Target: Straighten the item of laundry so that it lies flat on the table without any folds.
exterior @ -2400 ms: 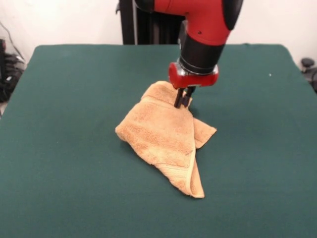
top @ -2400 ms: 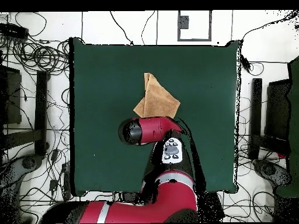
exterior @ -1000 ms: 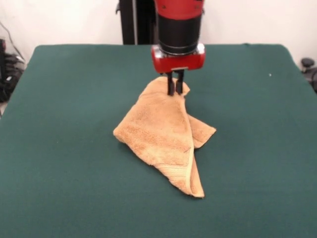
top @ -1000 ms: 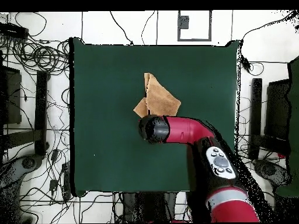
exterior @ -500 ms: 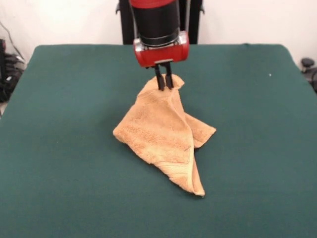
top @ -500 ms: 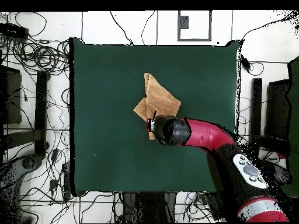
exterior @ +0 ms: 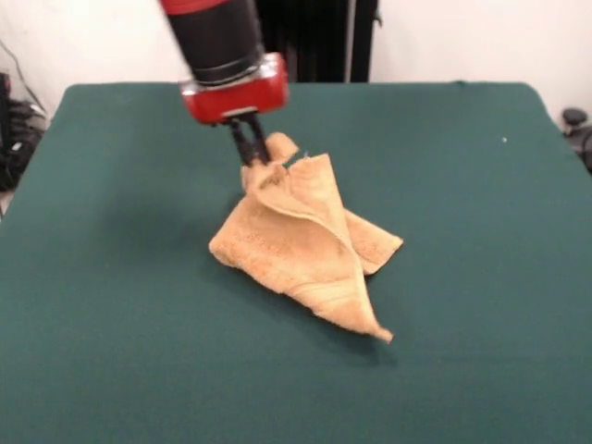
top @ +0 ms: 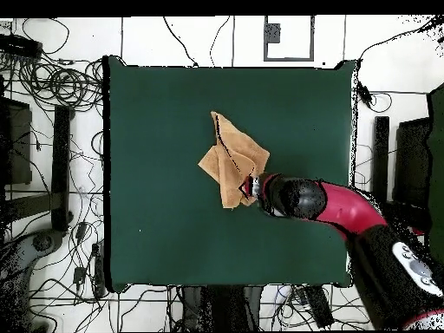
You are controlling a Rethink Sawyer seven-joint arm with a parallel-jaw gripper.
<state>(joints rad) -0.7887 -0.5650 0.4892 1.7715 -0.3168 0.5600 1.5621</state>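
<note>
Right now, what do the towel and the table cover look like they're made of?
The towel looks like soft golden-tan terry cloth: nubby looped surface, draping in limp folds where the end effector pinches it. The table cover looks like matte dark green felt or similar fabric: flat, no sheen; the exact fibre is unclear.

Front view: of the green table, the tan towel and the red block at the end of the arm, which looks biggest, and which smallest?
1. The table, by far.
2. The towel.
3. The red block, though it sits higher and at a different depth, so its true size is uncertain.
</note>
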